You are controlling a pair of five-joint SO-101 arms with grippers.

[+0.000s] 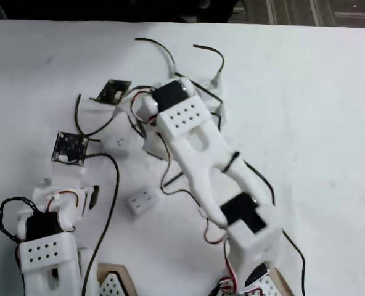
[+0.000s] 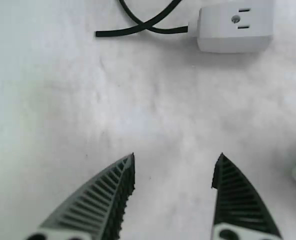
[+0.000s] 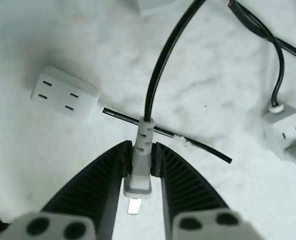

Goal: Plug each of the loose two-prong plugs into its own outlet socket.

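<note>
My right jaws pinch a two-prong plug [image 3: 138, 170] near the middle of the bench [image 1: 330, 92], with an empty outlet socket [image 3: 64, 92] lying close by. My left jaws gape empty. I judge no plug seated yet.

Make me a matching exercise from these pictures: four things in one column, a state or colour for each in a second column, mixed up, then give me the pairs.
Things
1. left gripper
2. right gripper
3. cord
4. four-slot outlet block

States or colours
A. black
B. white, nothing plugged in
C. open over bare table
D. shut on a plug

Pairs: 1-C, 2-D, 3-A, 4-B
</note>
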